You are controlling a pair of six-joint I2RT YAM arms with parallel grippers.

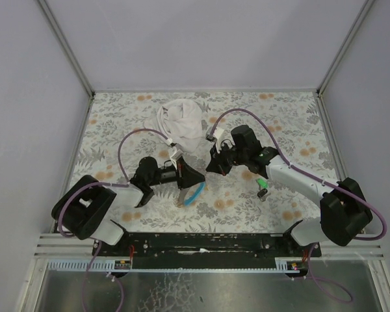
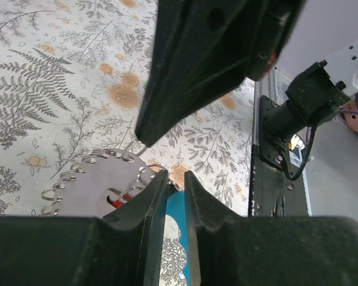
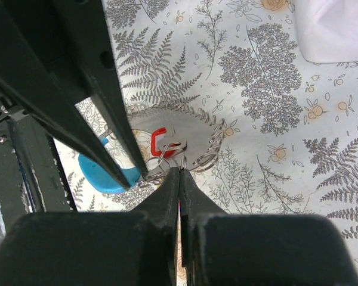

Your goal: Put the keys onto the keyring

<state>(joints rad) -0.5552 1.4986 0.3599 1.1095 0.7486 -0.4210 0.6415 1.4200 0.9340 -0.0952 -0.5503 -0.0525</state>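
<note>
**Reference landmark:** the white cloth point(image 1: 181, 122), bunched on the far middle of the bench point(image 1: 292, 123). All positions below are given from it.

**Keyring** point(image 3: 191, 131) – is held up off the bench by the left jaws, just to the near side of the white cloth, between the two sets of jaws. It shows as a grey loop edged with wire coils. A light-blue piece point(image 1: 195, 194) curves off the side facing away from the cloth. A thin wire ring point(image 3: 182, 159) sits at the rim of the grey loop.

**Red-headed key** point(image 3: 155, 140) – rests on the grey loop, so it is also just nearer than the cloth. Whether it is threaded onto the wire ring cannot be told.

**Green-headed key** point(image 1: 262, 184) – lies on the bench nearer than the cloth and off to its right. It is well apart from the keyring and just beside the right forearm.

**Left jaws** – positioned nearer than the cloth and slightly to its left, pointing sideways at the keyring. The left wrist view shows the fingers point(image 2: 149, 202) drawn in to a narrow slot. The light-blue piece runs through that slot against the inner face of one finger, so the strip is clamped.

**Right jaws** – positioned nearer than the cloth and slightly to its right. The right wrist view shows the fingertips point(image 3: 170, 190) pressed together with no visible gap. They meet at the thin wire ring. Whether the wire is pinched between them cannot be told.
</note>
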